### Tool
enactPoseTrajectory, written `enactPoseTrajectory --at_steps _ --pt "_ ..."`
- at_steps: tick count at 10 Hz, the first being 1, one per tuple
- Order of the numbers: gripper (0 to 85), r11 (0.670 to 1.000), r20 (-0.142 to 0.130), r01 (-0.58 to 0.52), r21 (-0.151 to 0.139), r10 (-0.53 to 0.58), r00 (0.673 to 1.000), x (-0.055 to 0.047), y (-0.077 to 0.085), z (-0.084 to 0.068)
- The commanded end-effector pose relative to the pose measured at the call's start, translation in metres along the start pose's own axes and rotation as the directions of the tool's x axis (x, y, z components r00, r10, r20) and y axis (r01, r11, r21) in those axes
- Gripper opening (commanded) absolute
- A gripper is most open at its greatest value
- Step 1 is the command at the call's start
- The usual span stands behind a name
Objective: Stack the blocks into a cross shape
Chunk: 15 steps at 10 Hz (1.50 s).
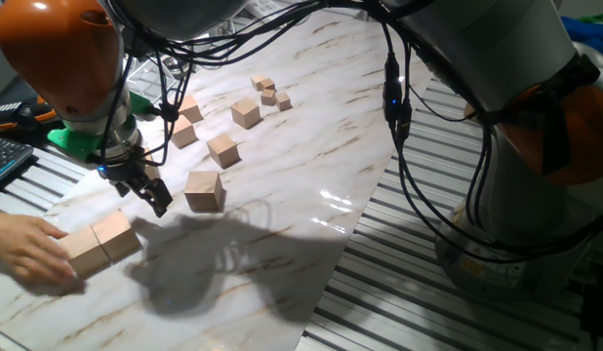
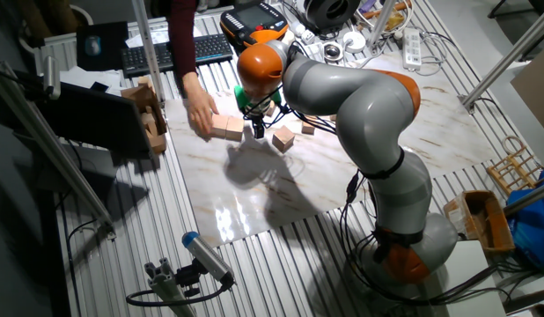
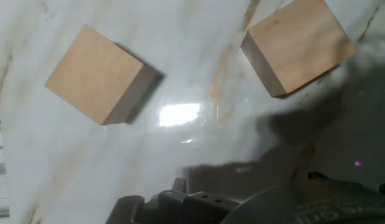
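Two large tan blocks [image 1: 101, 244] lie side by side at the table's near left, and a person's hand [image 1: 28, 249] rests on them. A third block [image 1: 204, 190] sits alone to their right. Further back is a fourth block [image 1: 223, 149]. My gripper [image 1: 150, 193] hangs just above the marble top between the pair and the lone block, touching neither; it looks open and holds nothing. The other fixed view shows the pair [image 2: 226, 129], the lone block [image 2: 283, 138] and the gripper [image 2: 257, 129]. Two blocks [image 3: 99, 74] [image 3: 298, 43] lie flat and apart in the hand view.
More wooden cubes [image 1: 245, 114] [image 1: 184, 132] are scattered behind, with several tiny ones [image 1: 269, 93] at the back. A keyboard [image 1: 4, 161] lies past the left edge. Cables [image 1: 394, 107] hang from the arm. The slotted metal table [image 1: 428, 283] surrounds the marble sheet.
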<state>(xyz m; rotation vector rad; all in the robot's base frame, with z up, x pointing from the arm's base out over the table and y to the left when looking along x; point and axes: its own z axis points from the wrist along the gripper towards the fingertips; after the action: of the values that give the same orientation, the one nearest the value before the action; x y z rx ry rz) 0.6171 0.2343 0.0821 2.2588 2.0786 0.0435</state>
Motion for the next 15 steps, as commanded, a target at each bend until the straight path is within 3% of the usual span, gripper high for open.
enactPoseTrajectory --at_steps 1,6,8,15 --pt "85.0 1.0 0.0 0.003 -0.003 -0.003 1.0 0.0 0.0003 0.0002" --pt "85.0 1.0 -0.007 0.015 -0.009 -0.015 1.0 0.0006 -0.0004 -0.0007" --pt "85.0 1.0 -0.013 0.006 0.007 -0.006 1.0 0.0015 -0.0035 0.0003" --pt "85.0 1.0 -0.009 -0.005 0.007 0.005 1.0 0.0038 -0.0058 0.0024"
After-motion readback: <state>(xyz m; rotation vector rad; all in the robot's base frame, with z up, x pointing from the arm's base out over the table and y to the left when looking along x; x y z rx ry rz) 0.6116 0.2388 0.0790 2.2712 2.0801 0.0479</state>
